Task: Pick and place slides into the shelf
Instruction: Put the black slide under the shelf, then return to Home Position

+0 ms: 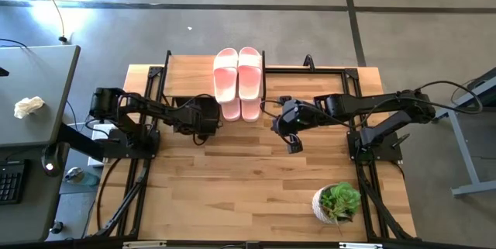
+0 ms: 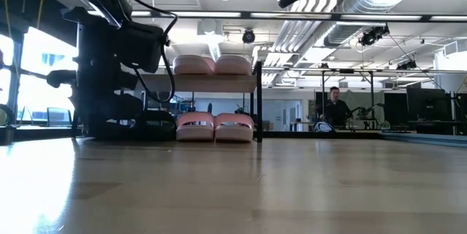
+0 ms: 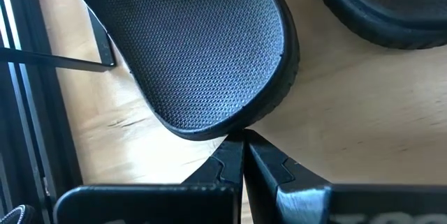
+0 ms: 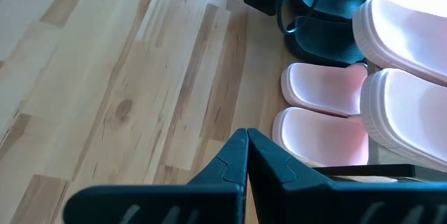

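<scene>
The shelf [image 1: 192,74] stands at the table's far middle. Two pale pink slides [image 1: 238,78] lie on its top board [image 2: 211,83]. Two more pink slides [image 2: 215,126] rest on the table under it, heels sticking out toward the near edge [image 1: 241,110]. Two black slides [image 3: 209,49] [image 3: 377,8] lie flat on the table to their left, under the shelf. My left gripper [image 3: 242,147] is shut, low at one black slide's heel. My right gripper [image 4: 246,139] is shut and empty, raised to the right of the pink slides [image 1: 292,127]. My left gripper's shut fingertips stand against the rim of the black slide's heel [image 3: 234,128], coming steeply down from the table's left. The slide lies flat on the table, sole down, its toe end pointing away under the shelf.
A potted green plant [image 1: 338,202] stands at the table's near right. The arms' black base frames [image 1: 139,164] run along both sides. A grey desk [image 1: 31,102] stands beyond the left edge. A person [image 2: 336,106] sits far off in the room.
</scene>
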Robot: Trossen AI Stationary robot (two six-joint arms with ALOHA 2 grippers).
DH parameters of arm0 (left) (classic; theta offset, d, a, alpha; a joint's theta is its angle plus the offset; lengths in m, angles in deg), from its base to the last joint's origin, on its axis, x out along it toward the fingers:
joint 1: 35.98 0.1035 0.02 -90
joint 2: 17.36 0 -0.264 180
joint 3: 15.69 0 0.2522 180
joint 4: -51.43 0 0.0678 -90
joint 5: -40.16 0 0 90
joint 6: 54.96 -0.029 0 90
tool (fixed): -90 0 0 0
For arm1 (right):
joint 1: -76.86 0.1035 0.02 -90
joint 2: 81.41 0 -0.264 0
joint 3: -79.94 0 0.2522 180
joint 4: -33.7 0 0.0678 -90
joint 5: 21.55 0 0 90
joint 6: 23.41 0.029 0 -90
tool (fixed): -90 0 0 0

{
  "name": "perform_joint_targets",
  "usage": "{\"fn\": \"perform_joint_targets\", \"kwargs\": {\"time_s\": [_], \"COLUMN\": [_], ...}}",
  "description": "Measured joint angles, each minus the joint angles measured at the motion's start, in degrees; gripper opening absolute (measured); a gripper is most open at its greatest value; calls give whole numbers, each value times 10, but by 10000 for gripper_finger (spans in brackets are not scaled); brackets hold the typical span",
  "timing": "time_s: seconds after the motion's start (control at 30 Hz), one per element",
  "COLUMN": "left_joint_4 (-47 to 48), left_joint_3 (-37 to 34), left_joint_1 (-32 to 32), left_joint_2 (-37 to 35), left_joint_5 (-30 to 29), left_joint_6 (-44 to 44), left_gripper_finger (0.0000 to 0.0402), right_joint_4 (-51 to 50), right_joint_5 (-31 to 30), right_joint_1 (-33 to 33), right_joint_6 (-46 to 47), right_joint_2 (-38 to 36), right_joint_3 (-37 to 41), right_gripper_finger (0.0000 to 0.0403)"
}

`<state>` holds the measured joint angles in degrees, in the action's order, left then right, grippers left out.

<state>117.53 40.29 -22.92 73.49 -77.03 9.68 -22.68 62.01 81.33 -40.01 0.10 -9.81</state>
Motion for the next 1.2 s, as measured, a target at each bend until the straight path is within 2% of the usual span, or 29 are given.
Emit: {"fn": "perform_joint_targets", "kwargs": {"time_s": [0.3, 0.53, 0.67, 0.77, 0.87, 0.93, 1.03, 1.13, 1.2], "left_joint_4": [-19, -39, -90, -157, -281, -383, -559, -714, -767], "left_joint_3": [9, 54, 95, 133, 164, 180, 189, 189, 190], "left_joint_1": [-44, -126, -184, -223, -247, -249, -232, -209, -190], "left_joint_2": [0, 0, 0, 0, 0, 0, 0, -1, -2], "left_joint_5": [0, -2, -14, -45, -52, -3, 166, 328, 373], "left_joint_6": [10, 66, 73, 33, -100, -217, -370, -442, -457], "left_gripper_finger": [0, 1, 1, 1, 1, 1, 1, 1, 1], "right_joint_4": [0, -16, -50, -100, -147, -165, -183, -189, -189], "right_joint_5": [0, 0, 7, 32, 56, 63, 70, 75, 86], "right_joint_1": [0, 0, -5, -18, -32, -39, -48, -52, -53], "right_joint_6": [-2, 1, 21, 43, 58, 68, 80, 102, 118], "right_joint_2": [0, 0, -3, -11, -25, -36, -52, -63, -70], "right_joint_3": [0, 0, 0, 0, 0, 0, 0, 0, 1], "right_gripper_finger": [0, 0, 0, 0, 0, 0, 0, 0, 0]}}
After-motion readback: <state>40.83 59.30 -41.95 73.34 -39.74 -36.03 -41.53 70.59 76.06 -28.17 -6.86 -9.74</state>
